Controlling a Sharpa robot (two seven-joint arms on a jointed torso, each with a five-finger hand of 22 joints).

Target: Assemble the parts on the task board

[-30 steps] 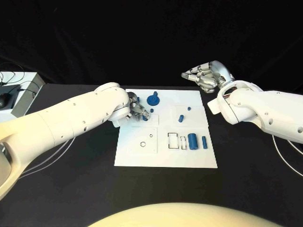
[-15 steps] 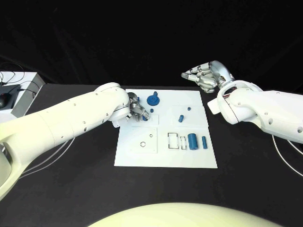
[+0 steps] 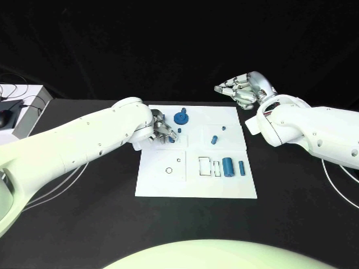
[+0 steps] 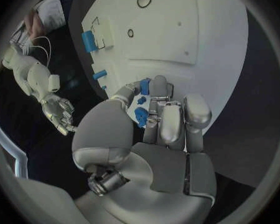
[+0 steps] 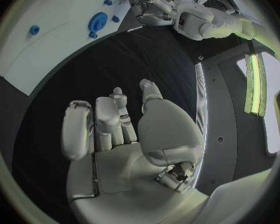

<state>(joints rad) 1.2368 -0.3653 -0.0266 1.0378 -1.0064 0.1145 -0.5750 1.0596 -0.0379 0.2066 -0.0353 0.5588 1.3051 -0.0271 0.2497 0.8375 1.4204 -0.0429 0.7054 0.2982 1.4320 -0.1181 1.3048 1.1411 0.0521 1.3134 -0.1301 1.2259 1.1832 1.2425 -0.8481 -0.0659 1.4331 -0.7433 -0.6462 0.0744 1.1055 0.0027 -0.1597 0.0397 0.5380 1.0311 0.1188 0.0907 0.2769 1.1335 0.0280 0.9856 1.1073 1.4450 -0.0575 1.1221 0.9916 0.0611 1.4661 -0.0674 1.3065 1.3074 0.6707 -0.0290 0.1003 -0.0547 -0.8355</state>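
White board sat mid-table, long side running away from the robot. Blue parts on it in the head view, seven counted, plus one partly behind the left hand:
- 1 gear-like disc with a peg standing up, far end of the board.
- 1 small dot part just in front of the disc, near the left fingers.
- 1 small part at the left fingertips.
- 2 small pieces right of centre: short peg and a tiny nub just beyond it.
- 2 cylinders lying side by side at the right edge: thick one, thin one, close but apart.

Also on the board: 1 ring outline, 1 small hole, 2 rectangular slots just left of the thick cylinder.

Left hand was over the board's far-left corner, fingers curled down. Wrist view showed the left hand with fingertips bunched around small blue pieces; thumb and fingers looked closed on one, so pinching a part, though which one exactly was hard to tell.

Right hand was off the board, raised beyond its far-right corner, well clear of the parts. In its wrist view the right hand had fingers curled in loosely, nothing in them.

Off to the far left: 1 white box with cables, 1 mouse on it.
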